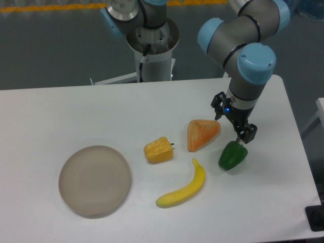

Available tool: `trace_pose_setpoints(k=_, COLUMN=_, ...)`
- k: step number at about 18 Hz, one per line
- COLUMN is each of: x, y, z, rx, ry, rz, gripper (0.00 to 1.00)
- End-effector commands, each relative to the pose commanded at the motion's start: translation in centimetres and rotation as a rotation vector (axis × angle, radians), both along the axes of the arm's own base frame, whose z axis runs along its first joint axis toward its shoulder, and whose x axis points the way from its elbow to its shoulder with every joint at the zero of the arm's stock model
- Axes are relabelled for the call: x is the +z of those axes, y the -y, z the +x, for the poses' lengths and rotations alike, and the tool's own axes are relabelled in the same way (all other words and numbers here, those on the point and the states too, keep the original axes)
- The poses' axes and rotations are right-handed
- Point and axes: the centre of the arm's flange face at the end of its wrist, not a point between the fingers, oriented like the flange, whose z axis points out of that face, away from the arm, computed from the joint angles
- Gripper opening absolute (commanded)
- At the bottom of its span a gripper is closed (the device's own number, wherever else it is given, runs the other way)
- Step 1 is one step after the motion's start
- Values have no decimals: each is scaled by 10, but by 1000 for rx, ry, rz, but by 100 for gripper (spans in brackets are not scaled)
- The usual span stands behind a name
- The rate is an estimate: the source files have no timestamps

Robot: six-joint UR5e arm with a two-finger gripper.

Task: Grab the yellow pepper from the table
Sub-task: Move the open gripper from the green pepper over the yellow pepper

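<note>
only one view here, fixed camera looking down at the table (61,106) from the front.

arm (253,45) reaching in from the upper right, elbow folded over, wrist pointed down toward the right side of the tabletop. gripper (234,120) hanging above the green pepper (233,155), between it and the orange wedge piece (201,134). well apart from the target.

yellow pepper (158,150) sitting near the middle of the table, lying on its side with the short dark stem poking out to the right. small, blocky, yellow-orange, lobed ridges visible on top. just left of the orange wedge, up and left of the banana (183,185), right of the round greyish plate (94,180). not touching any of them, nothing on it or gripping it.

fingers spread apart, in the image one black fingertip (218,106) up near the wedge's right corner, the other down by the green pepper's stem. nothing clamped between them as far as can be seen. can't tell how close the lower finger is to the green pepper's top, or if actually touching. no contact with the yellow pepper at all.
</note>
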Motion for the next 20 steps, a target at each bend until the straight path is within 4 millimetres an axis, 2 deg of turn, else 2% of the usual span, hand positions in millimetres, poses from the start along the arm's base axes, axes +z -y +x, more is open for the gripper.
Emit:
trace_pose_setpoints(k=8, x=-2, y=-1, z=4, rx=-3, ry=12, rz=5, gripper=100)
trace_pose_setpoints(k=13, x=-14, y=-17, z=54, rx=-68, ry=27, rz=-15, gripper=100)
trace_pose_setpoints(k=15, x=-12, y=-19, z=71, rx=-91, ry=34, rz=-7, gripper=100)
trace_pose_setpoints(k=20, x=-43, y=-23, z=130, rx=-133, ry=69, rz=-50, gripper=100)
